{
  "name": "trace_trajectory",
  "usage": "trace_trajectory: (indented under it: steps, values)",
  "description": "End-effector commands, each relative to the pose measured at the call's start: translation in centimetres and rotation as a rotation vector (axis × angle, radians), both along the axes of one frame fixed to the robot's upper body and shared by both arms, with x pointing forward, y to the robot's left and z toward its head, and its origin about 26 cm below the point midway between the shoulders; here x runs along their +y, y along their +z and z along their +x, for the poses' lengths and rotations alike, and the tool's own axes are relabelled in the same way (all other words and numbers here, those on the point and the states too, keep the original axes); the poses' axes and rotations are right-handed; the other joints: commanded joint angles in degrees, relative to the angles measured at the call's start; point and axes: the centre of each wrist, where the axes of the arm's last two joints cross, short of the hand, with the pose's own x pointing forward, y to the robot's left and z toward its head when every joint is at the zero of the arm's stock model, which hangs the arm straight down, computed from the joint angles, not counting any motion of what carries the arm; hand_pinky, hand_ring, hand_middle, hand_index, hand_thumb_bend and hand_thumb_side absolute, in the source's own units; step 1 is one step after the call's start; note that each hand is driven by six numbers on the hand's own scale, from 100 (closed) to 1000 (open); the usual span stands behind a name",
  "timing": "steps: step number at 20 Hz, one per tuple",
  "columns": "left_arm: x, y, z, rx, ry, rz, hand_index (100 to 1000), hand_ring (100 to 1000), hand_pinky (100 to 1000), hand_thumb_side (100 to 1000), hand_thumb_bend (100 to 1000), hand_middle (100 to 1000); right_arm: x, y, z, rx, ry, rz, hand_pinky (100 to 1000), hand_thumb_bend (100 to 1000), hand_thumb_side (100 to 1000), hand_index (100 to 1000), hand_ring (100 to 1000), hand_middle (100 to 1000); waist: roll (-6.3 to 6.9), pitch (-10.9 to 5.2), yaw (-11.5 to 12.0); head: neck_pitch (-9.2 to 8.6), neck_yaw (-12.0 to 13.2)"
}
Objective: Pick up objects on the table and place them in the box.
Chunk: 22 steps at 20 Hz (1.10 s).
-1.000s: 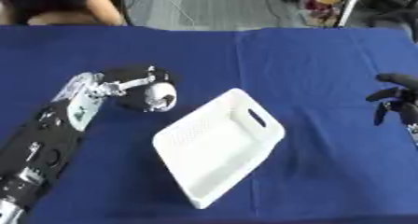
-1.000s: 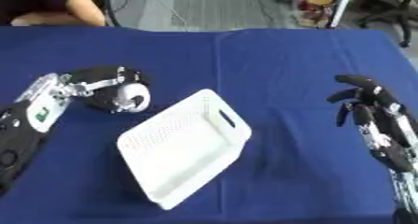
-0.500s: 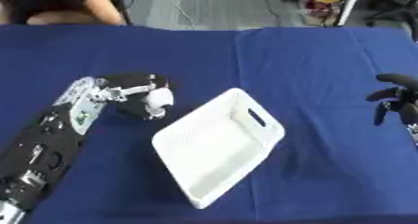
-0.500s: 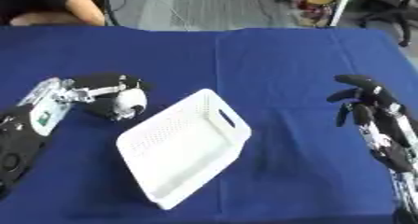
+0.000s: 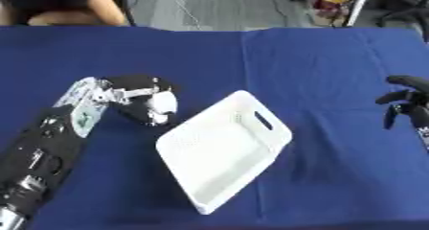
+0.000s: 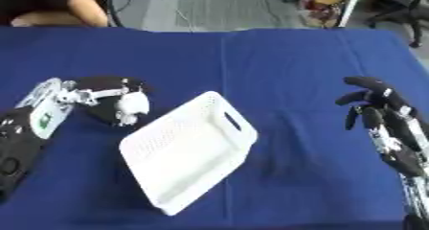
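White box (image 5: 224, 150) lies tilted on the blue tabletop (image 5: 335, 80), unmoved since the earlier frames. Left hand (image 5: 142, 92) has shifted slightly toward the box's near-left corner and now sits just beside its rim; fingers are curled round a white object (image 5: 163, 104), whose shape cannot be made out under the fingers. Right hand (image 6: 377, 107) rests at the right edge, unchanged, fingers relaxed and spread, holding nothing. In the left eye view it is partly cut off.
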Motion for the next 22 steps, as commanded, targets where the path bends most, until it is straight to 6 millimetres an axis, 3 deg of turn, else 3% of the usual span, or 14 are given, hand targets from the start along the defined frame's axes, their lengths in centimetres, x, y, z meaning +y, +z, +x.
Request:
trace_trajectory:
  steps: [1,2,4,6,8,10,13,19,22]
  values:
    - [0.9,1.4,0.1,-0.003,-0.075,0.07,915,414,148,262,335,718,-0.3,0.9,0.1,-0.09,0.065,-0.089,353,100,588,891,676,833,0.06,-0.68,0.1,-0.56,0.25]
    - [0.9,1.4,0.0,-0.01,-0.066,0.061,836,339,100,177,207,660,-0.3,0.9,0.1,-0.089,0.064,-0.089,353,100,589,892,675,833,0.06,-0.69,0.11,-0.57,0.25]
    - [1.0,1.4,-0.1,-0.032,-0.038,0.019,713,239,100,100,100,585,-0.3,0.9,0.1,-0.088,0.063,-0.088,353,100,588,892,676,833,0.07,-0.72,0.13,-0.57,0.2]
    - [1.1,1.5,-0.2,-0.049,-0.017,-0.02,600,144,100,110,100,515,-0.3,0.9,0.1,-0.088,0.062,-0.088,353,100,589,892,675,833,0.09,-0.74,0.12,-0.57,0.16]
    - [1.1,1.5,-0.3,-0.065,-0.003,-0.063,510,100,100,210,100,464,-0.3,0.9,0.1,-0.087,0.06,-0.087,352,100,591,892,675,833,0.12,-0.76,0.13,-0.55,0.13]
    - [1.3,1.6,-0.4,-0.077,0.019,-0.127,423,100,100,312,100,417,-0.3,0.8,0.1,-0.086,0.059,-0.087,352,100,593,892,675,833,0.16,-0.78,0.13,-0.52,0.09]
    - [1.6,1.9,-0.6,-0.093,0.056,-0.244,333,100,100,362,100,386,-0.4,0.8,0.0,-0.084,0.056,-0.086,352,100,602,892,675,832,0.23,-0.83,0.14,-0.48,-0.07]
    - [1.9,4.7,-1.4,-0.087,0.092,-0.423,242,100,100,383,100,369,-0.4,0.7,0.0,-0.081,0.049,-0.085,352,100,603,892,676,833,0.41,-1.01,0.19,-0.42,-0.46]
    - [2.1,6.8,-2.1,-0.088,0.105,-0.528,253,100,100,416,100,366,-0.5,0.7,-0.1,-0.079,0.046,-0.086,353,100,605,893,676,833,0.51,-1.1,0.27,-0.4,-0.66]
